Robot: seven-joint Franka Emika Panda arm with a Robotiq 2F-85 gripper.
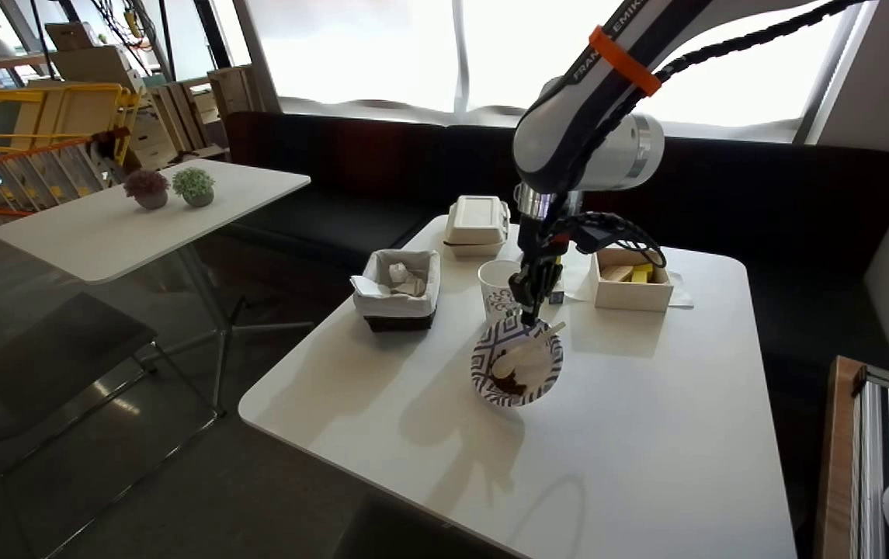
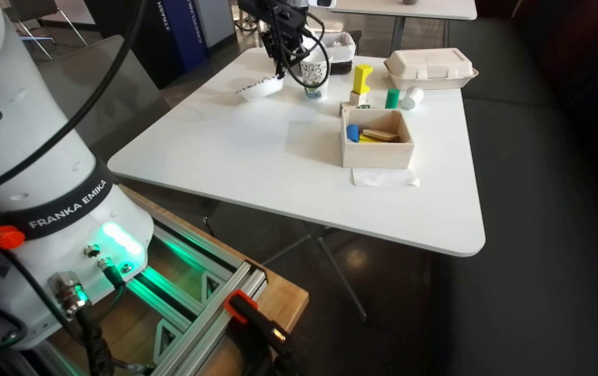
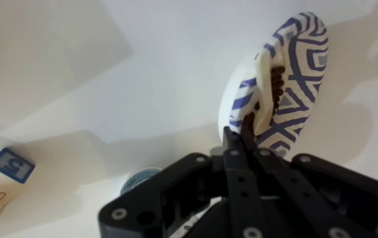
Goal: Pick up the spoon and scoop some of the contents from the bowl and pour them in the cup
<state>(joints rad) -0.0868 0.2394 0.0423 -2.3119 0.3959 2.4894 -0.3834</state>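
White and round-cornered, the table [image 1: 661, 435] spreads beneath jaws that pinch the rim of the bowl [image 3: 299, 99], though whether it is wholly off the surface cannot be told. Holding the bowl looks like the step in hand, with scooping seemingly not begun, so the next move likely calls for levelling it gently, releasing the rim and taking the spoon [image 3: 265, 89]. Just below the jaws, the tilted bowl carries that spoon and the brown contents [image 3: 277, 82]; the cup [image 2: 315, 70] stands upright just beside it, apart.
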